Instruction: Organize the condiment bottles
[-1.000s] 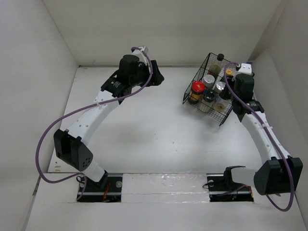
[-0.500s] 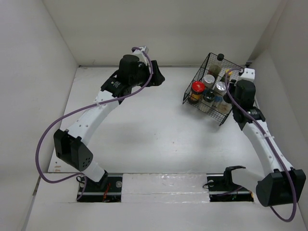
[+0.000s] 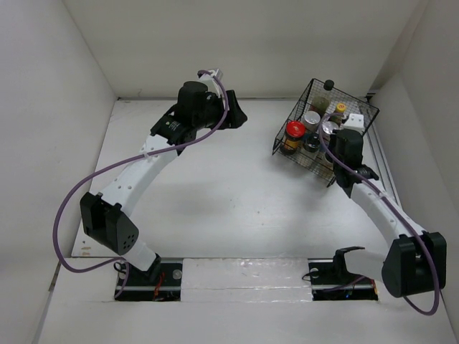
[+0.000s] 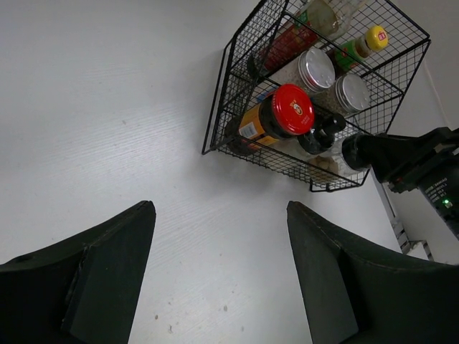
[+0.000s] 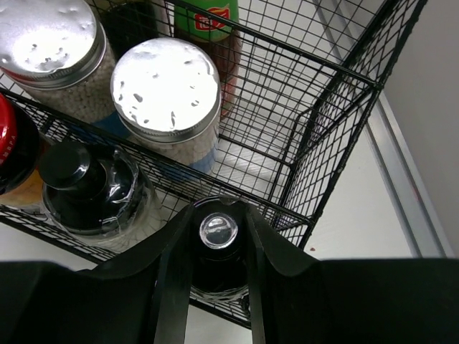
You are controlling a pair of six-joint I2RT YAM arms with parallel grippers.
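Right gripper (image 5: 219, 283) clamped on a black-capped shaker (image 5: 217, 231), upright, at the wire basket's (image 5: 337, 115) lower-right corner beside its twin (image 5: 86, 179); left gripper (image 4: 219, 272) open, empty, farther off.

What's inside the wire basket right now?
The wire basket holds a red-lidded jar, two silver-lidded jars, a yellow-capped bottle and a black-capped shaker. The right claw grips another; the tall bottle's base is hidden.

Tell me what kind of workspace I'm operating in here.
Likely a lab test cell, not a kitchen: a bare white table boxed in by plain white walls, with only a wire basket of condiment bottles.
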